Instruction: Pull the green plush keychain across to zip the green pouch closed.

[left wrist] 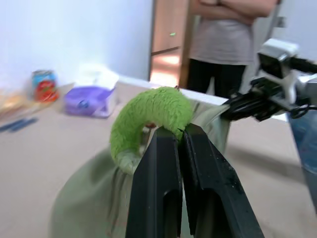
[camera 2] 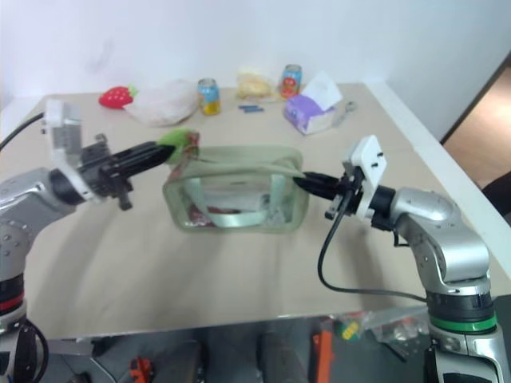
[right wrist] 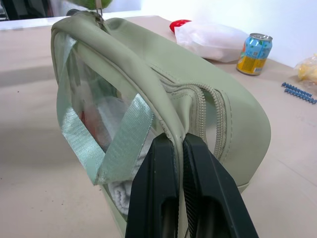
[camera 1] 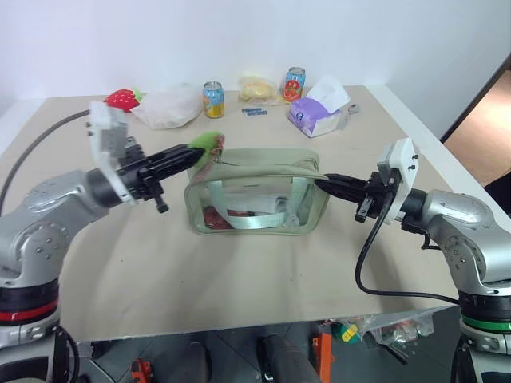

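Pinching green plush keychain [left wrist: 151, 111], left pincer [left wrist: 181, 133] at green pouch [camera 1: 255, 191] corner.

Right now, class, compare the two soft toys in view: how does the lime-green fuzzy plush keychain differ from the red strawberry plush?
The lime-green fuzzy plush keychain is long and curved; the red strawberry plush is rounded. The keychain sits at one end of the sage-green fabric zip pouch, pinched by the left gripper; the strawberry lies free at the table's far edge, beside the white plastic bag. Both are small plush toys.
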